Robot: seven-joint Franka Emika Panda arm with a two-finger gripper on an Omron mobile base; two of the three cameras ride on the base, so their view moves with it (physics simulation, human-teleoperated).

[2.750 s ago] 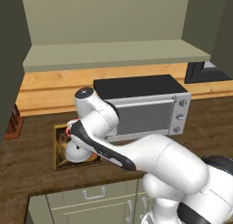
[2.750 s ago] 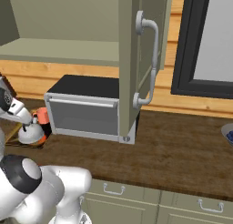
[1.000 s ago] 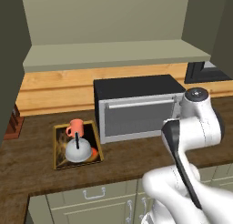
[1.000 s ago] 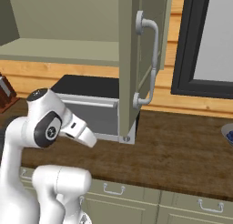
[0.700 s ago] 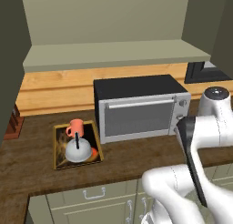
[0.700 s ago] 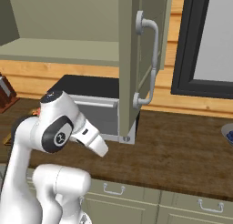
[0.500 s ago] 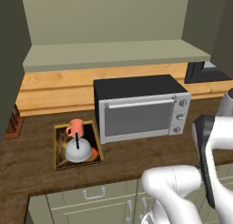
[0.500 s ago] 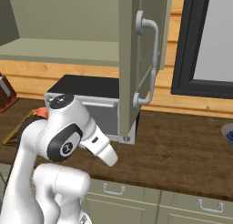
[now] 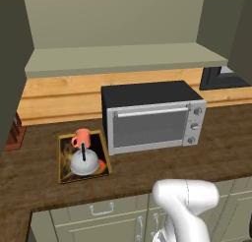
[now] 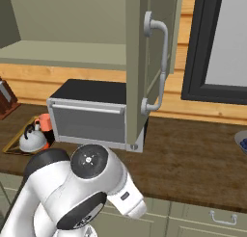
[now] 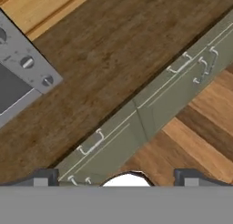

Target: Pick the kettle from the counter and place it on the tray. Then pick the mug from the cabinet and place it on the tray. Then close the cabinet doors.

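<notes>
Kettle (image 9: 84,162) sat on the tray (image 9: 63,173), just left of the microwave (image 9: 152,115) on the desk (image 9: 216,147). Mug (image 9: 81,137) stood on the same tray, behind the kettle and touching or nearly so. Cabinet (image 9: 123,56) above the microwave, right cabinet door (image 10: 144,62) swung out over the microwave's right end. Hand (image 11: 116,175) spread wide, holding nothing, pointed down at the desk edge and drawer fronts (image 11: 136,127) right of the microwave.

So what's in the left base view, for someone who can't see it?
A tray on a dark wood counter holds a silvery kettle and an orange mug, just left of a silver microwave. Above runs the open cabinet's pale green shelf; the robot's white arm rises at the bottom.
</notes>
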